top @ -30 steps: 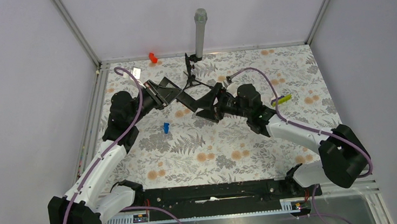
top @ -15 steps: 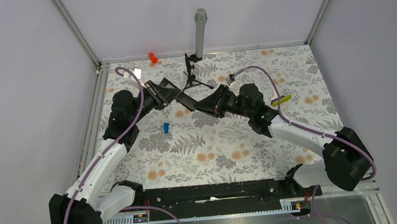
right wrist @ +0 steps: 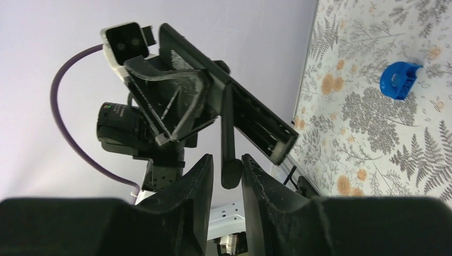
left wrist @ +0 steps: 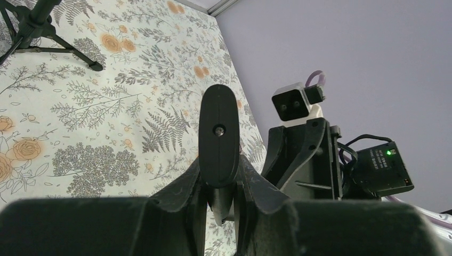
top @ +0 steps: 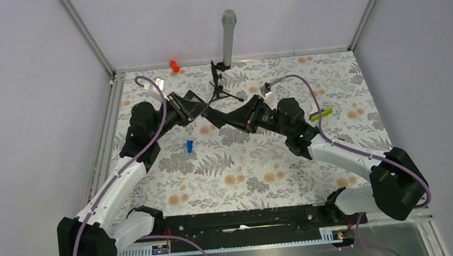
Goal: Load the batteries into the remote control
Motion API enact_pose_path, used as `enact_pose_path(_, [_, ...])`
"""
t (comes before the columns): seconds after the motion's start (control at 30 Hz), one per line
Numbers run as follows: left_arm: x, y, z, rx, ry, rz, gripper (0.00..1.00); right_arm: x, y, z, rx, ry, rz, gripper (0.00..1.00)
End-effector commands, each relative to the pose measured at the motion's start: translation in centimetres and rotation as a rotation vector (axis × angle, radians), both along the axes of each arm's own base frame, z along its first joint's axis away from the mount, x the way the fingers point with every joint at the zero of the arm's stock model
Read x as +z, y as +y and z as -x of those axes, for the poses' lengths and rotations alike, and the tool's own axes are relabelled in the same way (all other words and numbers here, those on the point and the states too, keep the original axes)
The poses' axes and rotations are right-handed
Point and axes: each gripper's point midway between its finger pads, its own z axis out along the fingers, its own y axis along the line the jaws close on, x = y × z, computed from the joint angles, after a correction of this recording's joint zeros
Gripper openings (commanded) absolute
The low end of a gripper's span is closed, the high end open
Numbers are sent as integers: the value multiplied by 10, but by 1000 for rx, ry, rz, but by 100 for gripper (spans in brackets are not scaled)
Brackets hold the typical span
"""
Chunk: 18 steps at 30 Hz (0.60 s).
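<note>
Above the far middle of the fern-printed table (top: 246, 163), the right gripper (right wrist: 227, 160) pinches a thin black flat strip (right wrist: 226, 122), seen edge-on, between narrow-set fingers. Just behind the strip runs the slim black rectangular remote control (right wrist: 261, 125), its long open channel facing that gripper, clamped crosswise in the closed left gripper (left wrist: 219, 172). A small blue plastic piece (right wrist: 398, 80) lies on the table below. A bright orange stubby piece lies by the far wall, well apart

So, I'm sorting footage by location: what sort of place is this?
Probably a robotics lab test cell: two robot arms bolted to a base rail, plain walls on a metal frame, and a flowered mat as the work surface.
</note>
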Motion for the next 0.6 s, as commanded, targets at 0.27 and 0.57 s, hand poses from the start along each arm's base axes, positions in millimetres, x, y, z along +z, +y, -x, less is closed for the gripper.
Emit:
enact_pose_path(0.27, [9, -5, 4, -30, -45, 22, 0, 25, 6, -10, -1, -116, -62, 22])
enact_pose_path(0.57, [-27, 18, -15, 131, 62, -93, 0, 30, -9, -7, -62, -154, -38, 7])
